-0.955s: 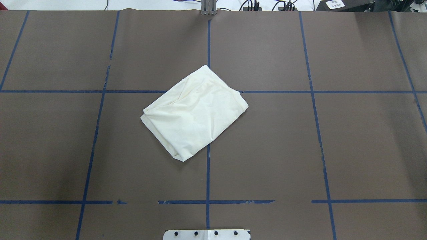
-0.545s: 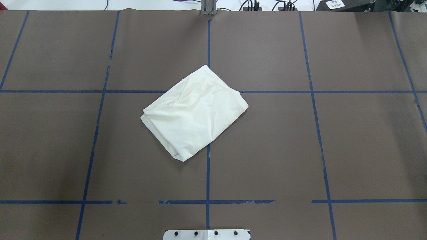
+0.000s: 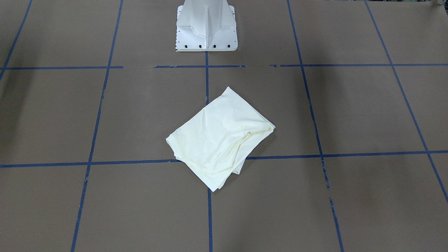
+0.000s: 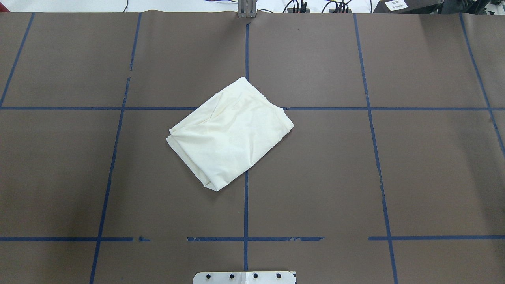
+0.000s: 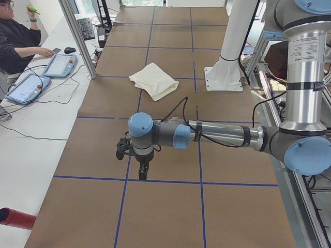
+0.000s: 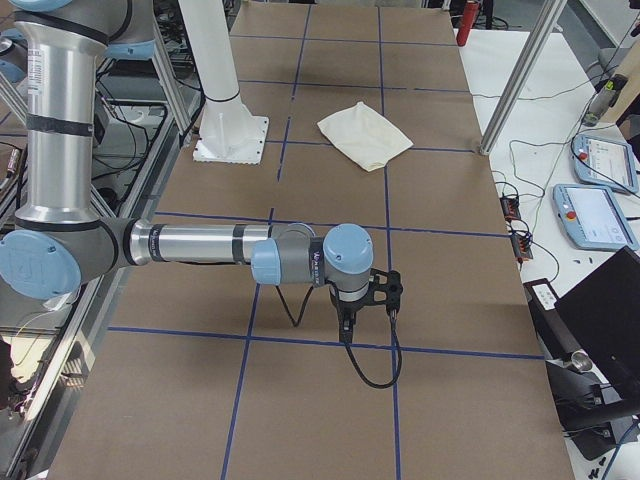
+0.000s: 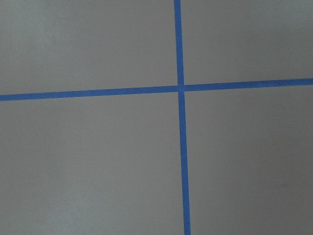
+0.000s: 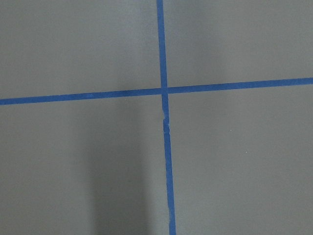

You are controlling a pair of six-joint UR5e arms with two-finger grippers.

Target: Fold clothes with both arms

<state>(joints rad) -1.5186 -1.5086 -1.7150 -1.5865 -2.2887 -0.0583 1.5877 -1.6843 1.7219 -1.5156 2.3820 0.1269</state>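
Note:
The clothes (image 4: pixel 230 132) lie as one folded cream bundle with the plain side up, near the middle of the brown table cover (image 4: pixel 315 177). The bundle also shows in the front view (image 3: pixel 220 138) and in both side views (image 5: pixel 154 80) (image 6: pixel 365 133). Neither arm touches it. My left gripper (image 5: pixel 142 172) hangs well above a blue tape line far out toward the table's left end. The right gripper (image 6: pixel 345 326) hangs likewise toward the right end. Both show only in the side views, so I cannot tell whether they are open or shut. Both wrist views show only tape crosses.
The white pedestal base (image 3: pixel 206 24) stands at the robot's edge of the table. A person (image 5: pixel 15 36) sits at a side table with tablets (image 5: pixel 59 64). Aluminium frame posts (image 5: pixel 77 36) (image 6: pixel 515 85) stand at the far edge. A red cylinder (image 5: pixel 15 217) lies beside the cover.

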